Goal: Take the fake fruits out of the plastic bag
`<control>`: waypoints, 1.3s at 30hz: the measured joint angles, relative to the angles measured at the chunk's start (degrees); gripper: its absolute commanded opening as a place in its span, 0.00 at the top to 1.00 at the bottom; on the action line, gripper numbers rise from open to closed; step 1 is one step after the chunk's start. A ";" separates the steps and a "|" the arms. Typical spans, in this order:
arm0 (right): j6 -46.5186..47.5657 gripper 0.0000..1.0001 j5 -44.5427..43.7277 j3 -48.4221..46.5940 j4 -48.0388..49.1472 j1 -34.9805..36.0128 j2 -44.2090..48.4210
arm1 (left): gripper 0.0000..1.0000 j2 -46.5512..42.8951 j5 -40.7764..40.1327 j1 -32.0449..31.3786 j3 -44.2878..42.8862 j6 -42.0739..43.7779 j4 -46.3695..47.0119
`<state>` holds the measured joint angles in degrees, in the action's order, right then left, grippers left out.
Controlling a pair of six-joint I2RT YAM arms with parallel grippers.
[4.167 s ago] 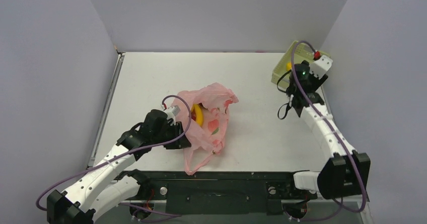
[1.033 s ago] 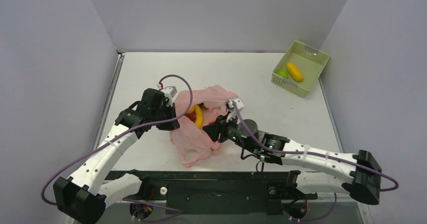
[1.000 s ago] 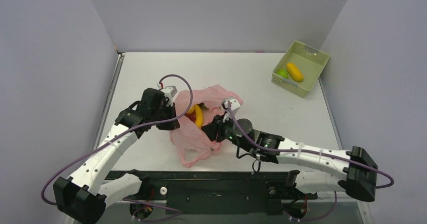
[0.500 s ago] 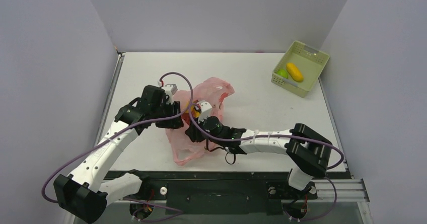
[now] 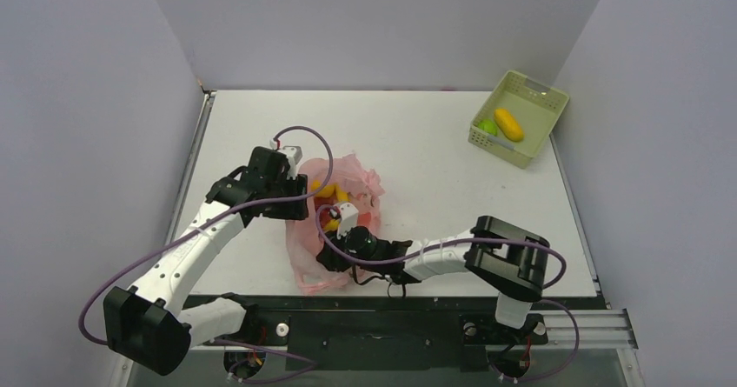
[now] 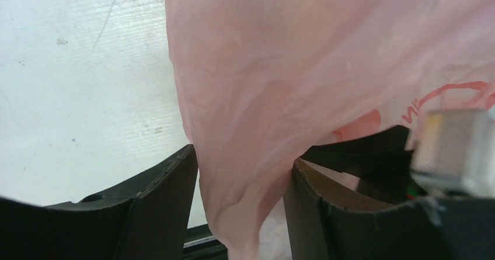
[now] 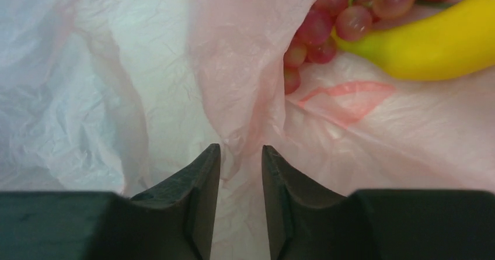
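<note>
Step rn: opening up the plastic bag (image 7: 245, 67). My left gripper (image 6: 242, 158) is about half open w/ bag film slack btwn the jaws. My right gripper (image 7: 239, 150) is nearly closed round a fold, can't tell if it's pinched. Banana (image 7: 432, 49) and grape bunch (image 7: 327, 26) sit just past the right tips, inside. Next imo: clamp, peel the film back, go for the fruit.

Thin, crinkly, translucent pink plastic bag (image 7: 245, 67); smooth glossy plastic banana (image 7: 438, 44) and grapes (image 7: 350, 20); matt white desk (image 6: 76, 85), faintly scuffed.

Left gripper (image 5: 294, 206) at the left edge of the thin translucent pink plastic bag (image 5: 361, 183); right gripper (image 5: 333, 255) pressed into the bag's near side. Glossy yellow plastic banana (image 5: 328, 190) just beyond both. Pale green slotted basket (image 5: 539, 100) well apart, far right.
</note>
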<state>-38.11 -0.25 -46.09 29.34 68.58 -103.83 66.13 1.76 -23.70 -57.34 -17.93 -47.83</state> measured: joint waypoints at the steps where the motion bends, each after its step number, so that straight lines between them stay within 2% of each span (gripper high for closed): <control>1: 0.09 0.64 -0.57 0.44 -1.09 -0.02 1.53 | 0.53 0.00 -0.13 0.22 0.00 0.46 0.22; 2: 0.52 0.59 -1.38 0.70 -2.56 -0.02 3.61 | 0.56 0.00 -0.31 0.31 0.00 0.90 0.42; 7: 3.45 0.53 -8.35 -0.72 -10.29 -0.07 16.17 | 0.72 0.79 -1.25 0.46 0.00 3.21 1.20; 11: 5.33 0.50 -14.73 -3.72 -13.79 -0.35 20.46 | 0.83 1.01 -2.45 0.48 0.50 4.13 3.17; 13: 6.40 0.53 -17.27 -4.68 -15.37 -0.63 20.41 | 0.86 0.66 -2.84 0.50 1.27 4.50 4.66; 17: 8.85 0.64 -18.53 -6.14 -17.38 -0.70 17.05 | 1.00 -1.14 -3.67 0.52 3.93 5.09 7.21; 22: 8.50 0.84 -17.42 -6.32 -13.14 3.10 6.38 | 1.00 -1.62 -4.81 0.52 5.03 5.77 8.76; 26: 6.88 0.88 -19.52 -6.19 -12.48 8.59 -2.38 | 1.00 -1.07 -4.79 0.52 5.03 6.45 8.94; 30: 6.16 0.87 -22.73 -3.37 -10.95 11.34 -1.86 | 1.00 -0.17 -4.68 0.52 5.49 6.60 8.72; 31: 6.25 0.83 -23.28 -2.73 -10.91 11.10 -0.92 | 1.00 -0.31 -4.59 0.52 5.84 6.69 8.72; 35: 6.38 0.71 -24.48 -0.70 -10.91 8.52 4.44 | 1.00 -1.22 -3.89 0.57 7.58 7.98 9.14; 39: 5.92 0.66 -24.46 0.20 -10.45 5.07 10.71 | 1.00 -4.33 -2.34 0.57 9.44 9.22 11.23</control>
<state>-32.18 -24.71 -45.89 18.90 73.65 -93.12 61.80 -0.58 -23.14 -47.90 -8.71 -36.60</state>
